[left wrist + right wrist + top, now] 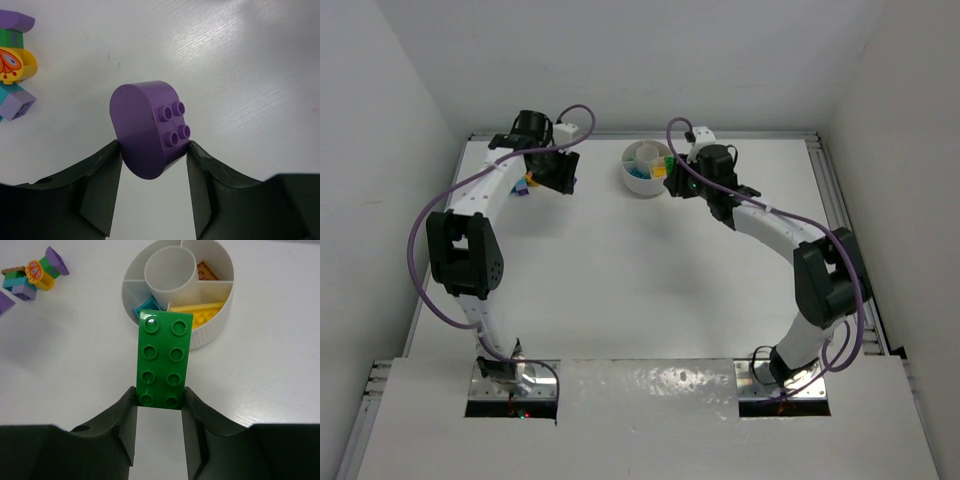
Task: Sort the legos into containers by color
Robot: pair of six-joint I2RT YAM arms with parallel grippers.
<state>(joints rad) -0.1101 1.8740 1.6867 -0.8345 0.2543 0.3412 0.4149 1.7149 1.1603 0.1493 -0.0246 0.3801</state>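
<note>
Now, left end effector [153, 146] clamps purple brick [144, 120], right end effector [159, 392] grips green brick [165, 355]

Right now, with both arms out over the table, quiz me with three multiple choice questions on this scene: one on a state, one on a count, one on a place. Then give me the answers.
1. The left gripper is:
A. open and empty
B. shut on the purple brick
C. shut on the green brick

2. Studs showing on the green brick:
A. four
B. six
C. eight

3. The orange brick lies:
A. in a wedge of the dish
B. on top of the green brick
C. in the left gripper

Answers:
1 B: both its fingers press the purple brick's sides.
2 C: two rows of four studs show on the brick that the right gripper holds.
3 A: it sits inside a far wedge, between the dish's dividing walls.
</note>
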